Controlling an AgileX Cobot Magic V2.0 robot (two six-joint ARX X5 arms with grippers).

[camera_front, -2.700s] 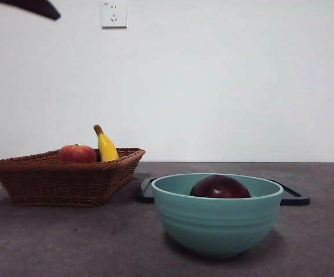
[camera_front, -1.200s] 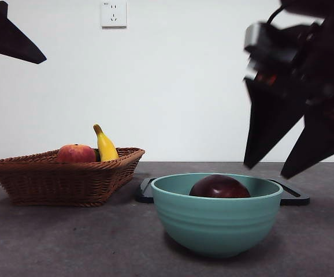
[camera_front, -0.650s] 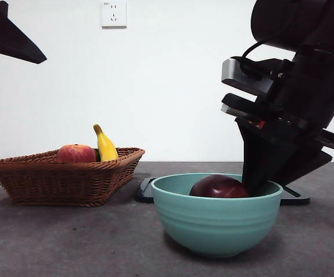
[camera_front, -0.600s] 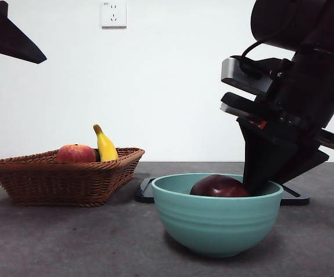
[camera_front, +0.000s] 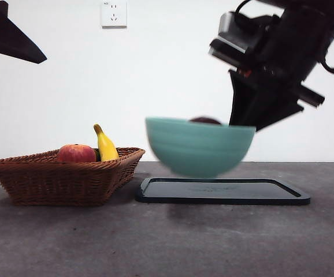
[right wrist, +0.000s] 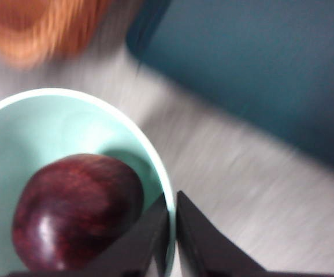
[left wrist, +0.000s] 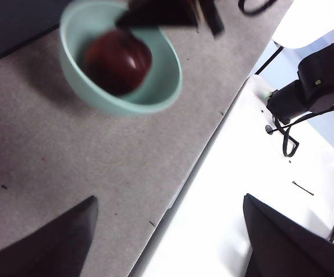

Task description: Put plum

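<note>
- Lifted clear of the table since half a second ago, the teal bowl (camera_front: pixel 199 145) now hangs in the air in front of the black tray (camera_front: pixel 222 191), which shows bare where the bowl earlier hid most of it.
- Off to the far side from the working hand, the wicker basket (camera_front: pixel 63 176) sits as before, with a red-orange fruit (camera_front: pixel 76 153) and a yellow banana (camera_front: pixel 105 144) in it.
- Up in the corner beyond the basket, the left gripper (left wrist: pixel 167 231) waits, its two jaws spread wide apart with nothing between them; from its wrist camera the bowl and fruit show well away from it.
- Inside the bowl, the plum (right wrist: pixel 77 210) lies just beside the right gripper's inner jaw, dark and glossy; from the front only its top (camera_front: pixel 205 120) peeks over the rim.
- At the bowl's near wall, the right gripper (right wrist: pixel 172 231) is pinched together on the rim, one jaw inside and one outside, carrying the bowl.
- From the front, this arm comes in big and dark from the upper corner, angled down to the bowl's edge.
</note>
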